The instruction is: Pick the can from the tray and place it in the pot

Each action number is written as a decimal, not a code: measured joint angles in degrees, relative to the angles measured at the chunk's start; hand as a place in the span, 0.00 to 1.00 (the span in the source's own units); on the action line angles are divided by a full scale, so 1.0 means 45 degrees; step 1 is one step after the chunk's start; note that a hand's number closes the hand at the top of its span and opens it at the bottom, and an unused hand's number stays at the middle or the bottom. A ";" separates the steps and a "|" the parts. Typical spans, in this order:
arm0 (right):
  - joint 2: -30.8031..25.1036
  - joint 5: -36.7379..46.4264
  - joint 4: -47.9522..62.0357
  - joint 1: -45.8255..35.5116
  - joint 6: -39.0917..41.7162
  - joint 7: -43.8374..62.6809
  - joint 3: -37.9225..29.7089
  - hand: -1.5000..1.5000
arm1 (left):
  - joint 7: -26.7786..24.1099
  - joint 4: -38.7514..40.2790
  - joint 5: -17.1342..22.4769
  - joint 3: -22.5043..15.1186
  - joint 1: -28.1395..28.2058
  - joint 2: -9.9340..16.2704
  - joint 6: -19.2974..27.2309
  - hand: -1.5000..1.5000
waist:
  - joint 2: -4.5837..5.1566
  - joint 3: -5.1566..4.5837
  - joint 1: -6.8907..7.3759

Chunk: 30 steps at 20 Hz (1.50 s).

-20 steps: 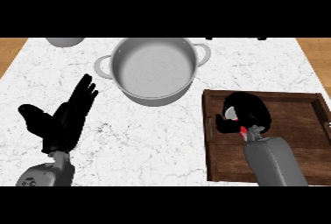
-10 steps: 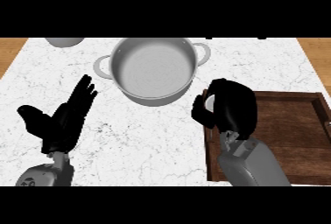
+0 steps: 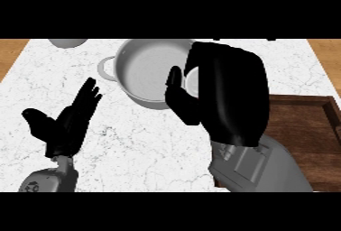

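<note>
While curled round the can point(image 3: 191, 82), right robot hand point(image 3: 223, 94) hovers at the pot point(image 3: 143, 67) rim; probably light, stiff, smooth-sided, best gripped mid-body. Left robot hand point(image 3: 66, 124) rests open.

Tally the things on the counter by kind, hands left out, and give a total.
Pot: 1
Can, held in the right hand over the pot's rim: 1
Wooden tray: 1
Grey object, cut off by the top edge: 1
Total: 4

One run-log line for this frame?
phase: carry | right hand: shut on can, at pot rim | left hand: open, resting | tray: vacated
</note>
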 measured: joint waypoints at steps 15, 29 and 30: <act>0.0029 -0.2180 0.6927 -0.5686 -0.2414 0.0164 -0.2149 1.00 | 0.0546 -0.0612 -0.0135 -0.0182 -0.0056 -0.0107 -0.0019 0.50 | 0.0080 -0.0003 0.0228; 0.0069 -0.4422 1.3518 -0.6715 -0.6267 -0.1662 -0.2759 0.00 | 0.0196 -0.0121 -0.0186 -0.0224 -0.0355 -0.0288 -0.0196 0.50 | 0.0201 -0.0003 0.0554; 0.0070 -0.4808 1.3796 -0.6727 -0.6452 -0.1663 -0.2850 0.00 | 0.0285 -0.0119 -0.0130 -0.0128 -0.0471 -0.0195 -0.0248 0.50 | 0.0205 -0.0004 0.0578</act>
